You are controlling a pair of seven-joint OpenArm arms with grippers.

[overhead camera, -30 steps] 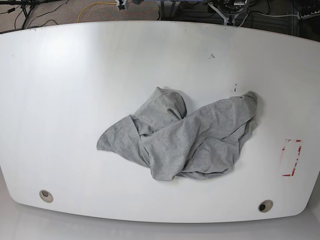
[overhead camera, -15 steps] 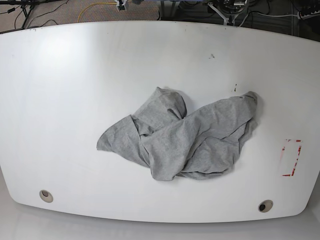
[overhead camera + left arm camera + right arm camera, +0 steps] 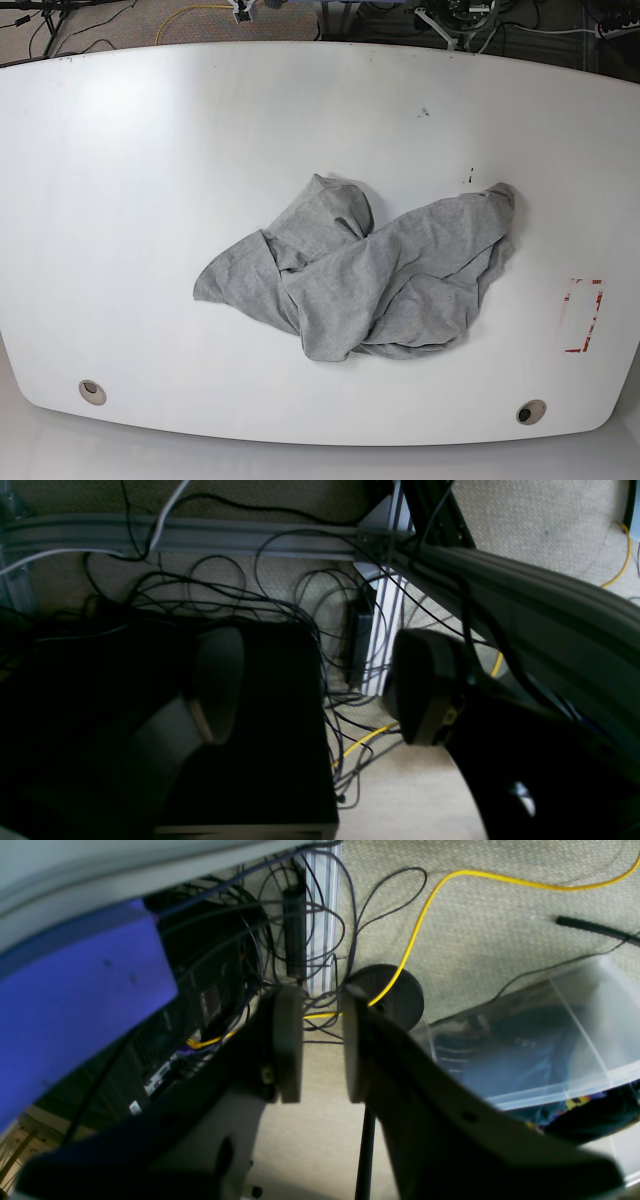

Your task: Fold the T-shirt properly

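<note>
1. The setting was judged to be a robotics lab or test room, not a home.
2. A large white table [image 3: 150,200] with rounded corners and two cable grommets [image 3: 92,392] was seen, marked with a red tape rectangle [image 3: 582,315].
3. Beige carpet [image 3: 500,930] was noted, strewn with tangled black cables [image 3: 280,610] and a yellow cable [image 3: 425,905].
4. Aluminium frame rails [image 3: 210,535], a dark computer case [image 3: 200,1000] and a clear plastic storage bin [image 3: 550,1040] were recorded below table level.

I see the desk [image 3: 150,200] bright, glaring upper left, edges bowed; both wrist views are dim and soft.
</note>
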